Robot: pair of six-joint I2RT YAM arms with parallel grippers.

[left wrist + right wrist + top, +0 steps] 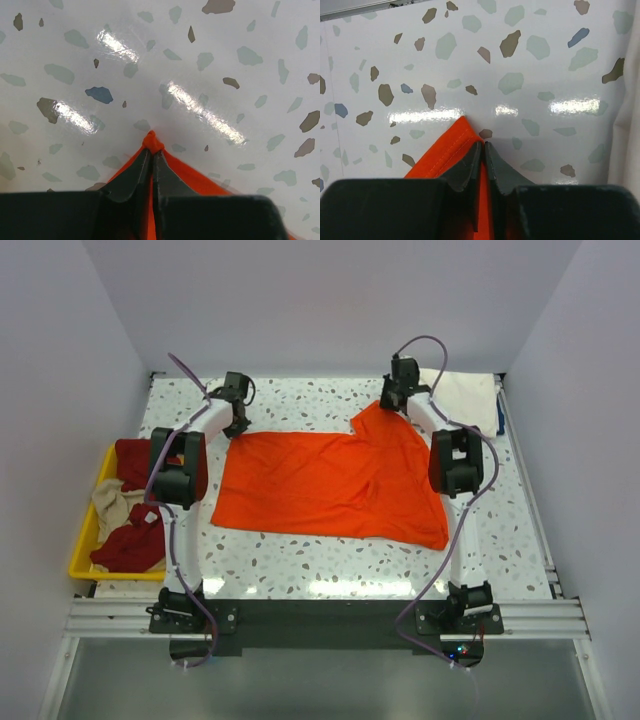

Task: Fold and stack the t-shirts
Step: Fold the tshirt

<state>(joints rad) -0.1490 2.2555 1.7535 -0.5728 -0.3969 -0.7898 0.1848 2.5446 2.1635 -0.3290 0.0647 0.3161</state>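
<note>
A bright orange t-shirt (330,480) lies spread on the speckled table. My left gripper (237,423) is shut on its far left corner; in the left wrist view a bunched orange tip (152,142) pokes out past the closed fingertips (145,162). My right gripper (392,400) is closing on its far right corner, whose hemmed edge (445,147) shows in the right wrist view. A cream-white t-shirt (465,397) lies folded at the far right. Dark red (135,460) and beige (115,505) t-shirts lie crumpled in the tray.
A yellow plastic tray (84,540) sits at the table's left edge. White walls close in the table on three sides. The cream cloth's edge (630,100) hangs at the right of the right wrist view. An aluminium rail (320,615) runs along the near edge.
</note>
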